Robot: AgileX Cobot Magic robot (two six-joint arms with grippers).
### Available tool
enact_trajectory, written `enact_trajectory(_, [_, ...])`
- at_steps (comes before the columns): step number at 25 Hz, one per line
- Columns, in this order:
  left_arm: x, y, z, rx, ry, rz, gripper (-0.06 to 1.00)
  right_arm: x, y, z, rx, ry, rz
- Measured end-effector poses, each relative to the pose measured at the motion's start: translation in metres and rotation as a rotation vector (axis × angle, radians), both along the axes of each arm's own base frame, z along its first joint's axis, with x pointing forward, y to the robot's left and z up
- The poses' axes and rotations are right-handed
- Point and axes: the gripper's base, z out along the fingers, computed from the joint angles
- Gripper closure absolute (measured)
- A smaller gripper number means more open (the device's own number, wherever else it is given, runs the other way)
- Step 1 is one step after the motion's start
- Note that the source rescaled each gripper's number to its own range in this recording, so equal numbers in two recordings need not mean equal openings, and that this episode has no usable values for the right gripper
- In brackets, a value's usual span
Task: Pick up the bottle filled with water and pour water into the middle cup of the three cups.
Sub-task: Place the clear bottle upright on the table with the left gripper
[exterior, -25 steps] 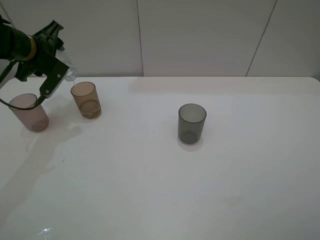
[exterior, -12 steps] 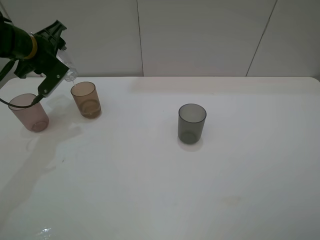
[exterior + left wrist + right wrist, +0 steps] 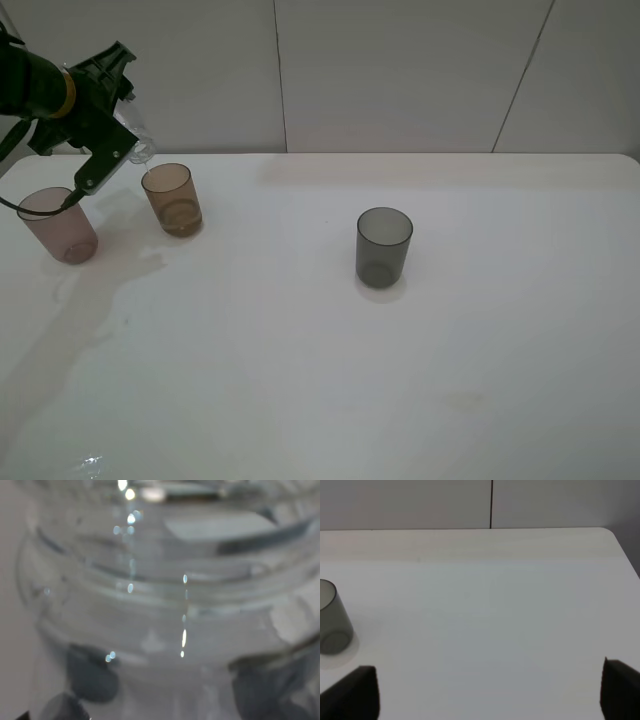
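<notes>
Bottle (image 3: 138, 146) is up off the table (image 3: 320, 380), tipped mouth-down just above the amber cup's (image 3: 172, 200) near-left rim, with my left claw (image 3: 108, 120) clamped on it. My wrist cam sees only clear plastic. Pink cup (image 3: 58, 225) sits just left of the amber one, grey cup (image 3: 384, 247) well off right. My right claw (image 3: 487, 692) is spread wide, holding nothing.

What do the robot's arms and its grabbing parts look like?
The left arm is a black tube with a yellow band round its wrist. The left end effector is black and angular, with long flat fingers, and a thin dark cable loops beneath it. Of the right end effector only two blunt black fingertips show.
</notes>
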Motion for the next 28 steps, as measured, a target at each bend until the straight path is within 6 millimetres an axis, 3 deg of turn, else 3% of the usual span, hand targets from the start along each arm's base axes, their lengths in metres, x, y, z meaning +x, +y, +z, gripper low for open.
enact_trajectory(10, [-0.001,-0.004,0.000,-0.033,0.008,-0.012,0.93,0.000,0.000,0.000,0.000,0.000,0.000])
enact_trajectory(13, [-0.001,-0.009,-0.001,-0.120,0.019,0.031,0.93,0.000,0.000,0.000,0.000,0.000,0.000])
enact_trajectory(17, [-0.005,-0.023,0.005,-0.352,0.039,0.129,0.93,0.000,0.000,0.000,0.000,0.000,0.000])
enact_trajectory(22, [-0.016,-0.050,0.034,-0.708,0.039,0.232,0.93,0.000,0.000,0.000,0.000,0.000,0.000])
enact_trajectory(28, [-0.033,-0.093,0.061,-1.345,0.173,0.490,0.93,0.000,0.000,0.000,0.000,0.000,0.000])
